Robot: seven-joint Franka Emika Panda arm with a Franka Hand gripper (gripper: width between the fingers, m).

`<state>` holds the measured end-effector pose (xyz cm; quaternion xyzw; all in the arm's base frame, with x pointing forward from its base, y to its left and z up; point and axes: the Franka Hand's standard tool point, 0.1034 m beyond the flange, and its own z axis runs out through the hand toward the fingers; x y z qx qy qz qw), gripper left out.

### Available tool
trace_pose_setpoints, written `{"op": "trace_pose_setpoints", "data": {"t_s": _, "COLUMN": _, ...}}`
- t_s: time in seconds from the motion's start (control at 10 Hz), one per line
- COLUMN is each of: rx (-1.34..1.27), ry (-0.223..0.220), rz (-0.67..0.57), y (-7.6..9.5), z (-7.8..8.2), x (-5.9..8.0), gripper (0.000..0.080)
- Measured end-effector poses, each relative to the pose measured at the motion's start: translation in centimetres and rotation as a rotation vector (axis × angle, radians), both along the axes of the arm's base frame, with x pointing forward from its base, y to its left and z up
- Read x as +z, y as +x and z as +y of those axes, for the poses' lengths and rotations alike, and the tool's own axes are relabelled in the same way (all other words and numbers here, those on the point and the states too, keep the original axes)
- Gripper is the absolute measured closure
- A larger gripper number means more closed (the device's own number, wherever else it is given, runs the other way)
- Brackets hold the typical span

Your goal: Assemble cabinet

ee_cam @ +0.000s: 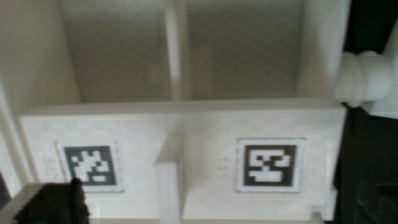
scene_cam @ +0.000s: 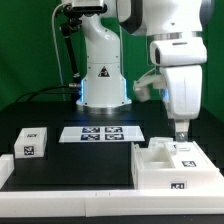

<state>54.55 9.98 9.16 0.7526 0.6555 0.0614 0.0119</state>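
Note:
The cabinet body (scene_cam: 168, 166), a large white box with small tags on it, lies at the exterior view's lower right. My gripper (scene_cam: 181, 140) points straight down just over its top. In the wrist view the body (ee_cam: 196, 125) fills the frame, with two square tags (ee_cam: 270, 163) on its face, open compartments beyond and a raised white rib (ee_cam: 166, 190). My gripper (ee_cam: 210, 205) is open, its dark fingers (ee_cam: 39, 205) far apart at the frame's edges with the tagged face between them. I cannot tell whether they touch it. A small white tagged block (scene_cam: 32, 143) lies at the left.
The marker board (scene_cam: 102, 133) lies flat on the black table, between the block and the cabinet body. The arm's white base (scene_cam: 100, 80) stands behind it. A white rounded part (ee_cam: 368, 85) shows beside the body in the wrist view.

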Motion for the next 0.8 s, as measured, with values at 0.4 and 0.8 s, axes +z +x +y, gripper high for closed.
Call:
{"op": "trace_pose_setpoints", "data": {"t_s": 0.4, "rx": -0.042, "ry": -0.024, "rz": -0.001, "y": -7.0, "z": -0.3, "x": 1.0, "gripper": 0.0002}}
{"op": "trace_pose_setpoints", "data": {"t_s": 0.8, "rx": -0.045, "ry": 0.003, "rz": 0.020, "y": -11.0, "z": 0.1, "x": -2.1, "gripper": 0.0002}}
